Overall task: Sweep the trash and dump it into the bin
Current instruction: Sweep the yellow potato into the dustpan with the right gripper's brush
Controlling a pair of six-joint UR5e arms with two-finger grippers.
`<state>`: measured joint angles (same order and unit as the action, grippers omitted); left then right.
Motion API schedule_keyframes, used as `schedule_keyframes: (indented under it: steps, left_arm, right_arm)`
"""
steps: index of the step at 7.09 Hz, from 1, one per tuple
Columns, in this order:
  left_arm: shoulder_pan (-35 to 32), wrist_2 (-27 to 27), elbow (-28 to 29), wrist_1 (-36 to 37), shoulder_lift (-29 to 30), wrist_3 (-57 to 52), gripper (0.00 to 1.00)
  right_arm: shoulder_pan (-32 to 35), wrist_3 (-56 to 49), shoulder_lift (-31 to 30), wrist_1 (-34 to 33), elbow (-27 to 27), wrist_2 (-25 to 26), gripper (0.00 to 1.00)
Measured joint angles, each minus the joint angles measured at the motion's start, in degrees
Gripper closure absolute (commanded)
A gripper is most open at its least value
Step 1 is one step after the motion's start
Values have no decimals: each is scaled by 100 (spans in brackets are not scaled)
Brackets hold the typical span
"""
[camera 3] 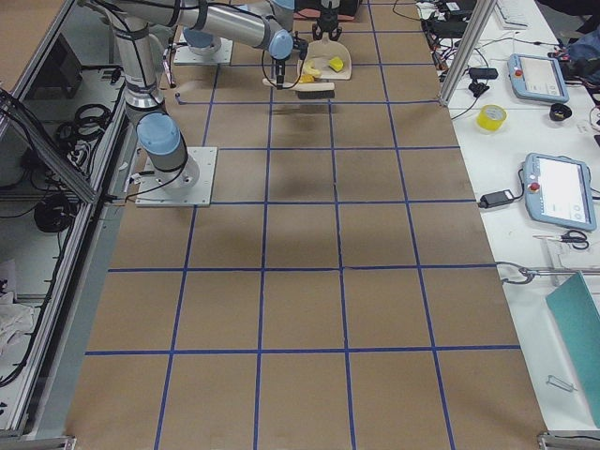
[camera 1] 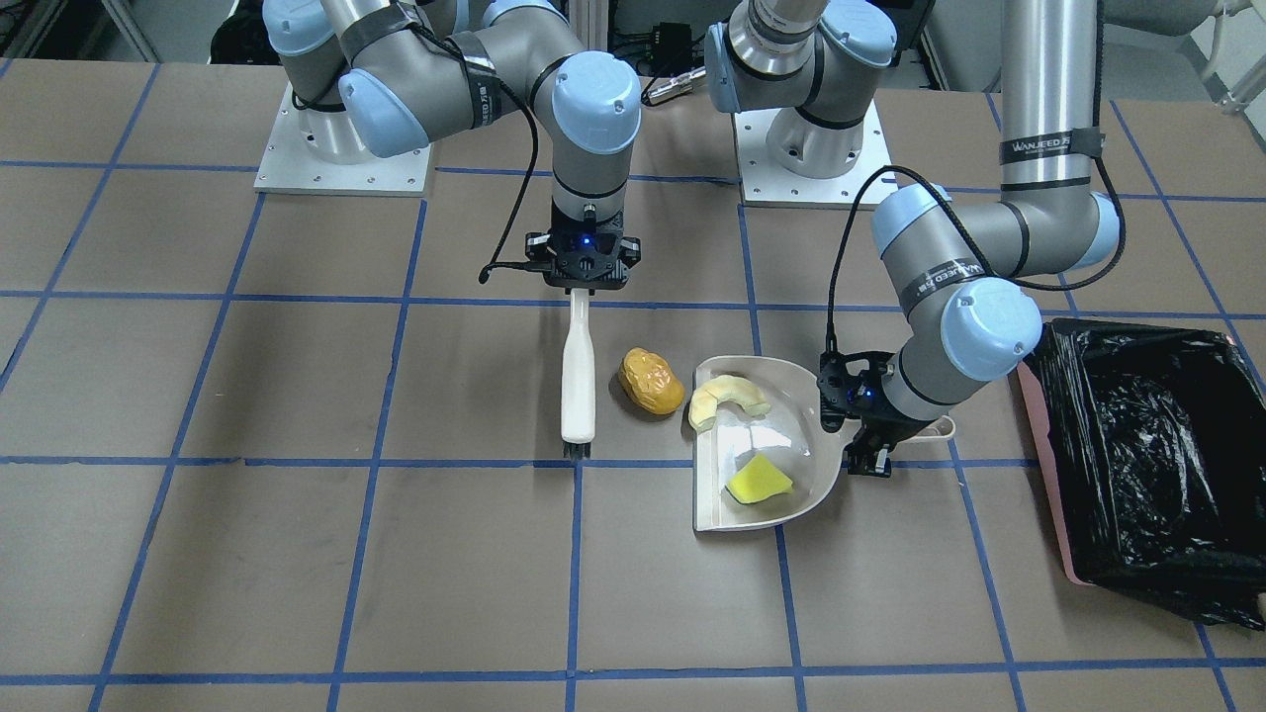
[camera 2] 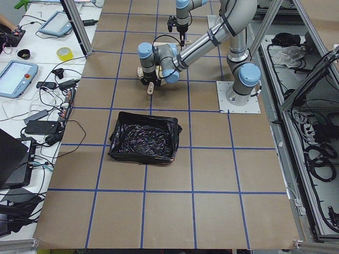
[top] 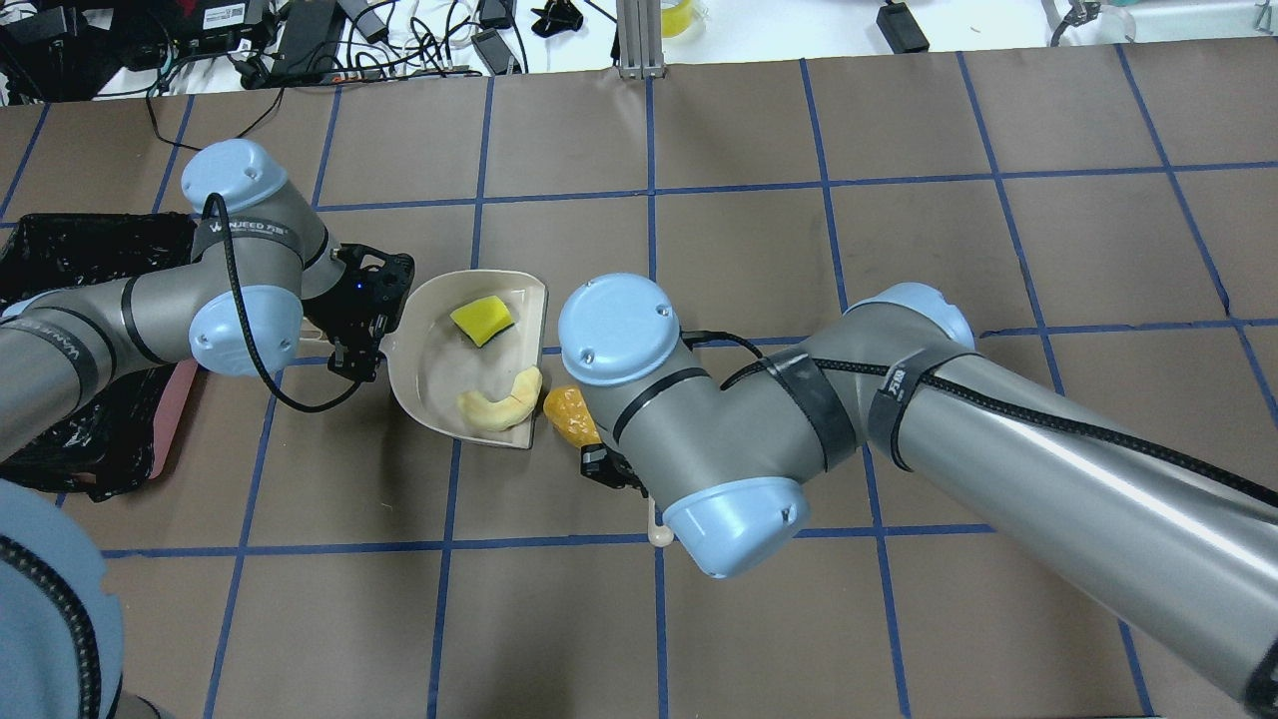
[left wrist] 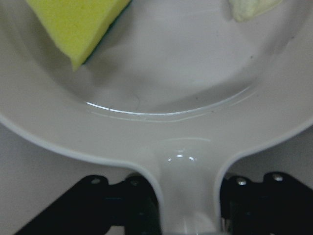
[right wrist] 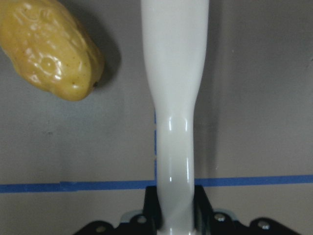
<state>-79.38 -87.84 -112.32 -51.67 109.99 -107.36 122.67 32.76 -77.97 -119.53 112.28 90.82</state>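
My left gripper (camera 1: 862,442) is shut on the handle (left wrist: 188,196) of the cream-white dustpan (camera 1: 791,391), which rests flat on the table. The bright-yellow wedge (camera 1: 759,481) lies inside the pan. The cream crescent slice (camera 1: 727,399) lies at the pan's open mouth, mostly inside. The orange-yellow potato-like lump (camera 1: 652,381) sits on the table just outside the mouth, between the pan and a white brush (camera 1: 578,381). My right gripper (camera 1: 582,282) is shut on the brush's handle (right wrist: 173,98), bristles down on the table. The pink bin with its black bag (camera 1: 1147,445) stands beyond the left arm.
The brown table carries a blue tape grid. Both arm bases (camera 1: 341,148) stand at the robot's edge. In the overhead view the bin (top: 70,260) lies under the left arm's elbow, and the right arm covers its own gripper and most of the brush.
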Motion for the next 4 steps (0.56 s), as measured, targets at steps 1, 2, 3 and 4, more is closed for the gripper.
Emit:
schedule_keyframes:
  steps: [1,2,3,4]
  left_arm:
    - [45,-3,-143,59,-91,-11,100]
    - [93,-4,-220,84,-154,-54,100]
    - [132,-5,-275,92,-204,-110,100]
    - [159,-5,-308,94,-237,-131,100]
  right_arm:
    - [104,175,37,-110,68,-98,100]
    - [176,383,111,-217,85,-215,100]
    - [222,624,231,-381,50,-278,100]
    - [293,857,401,-556,-58,-305,100]
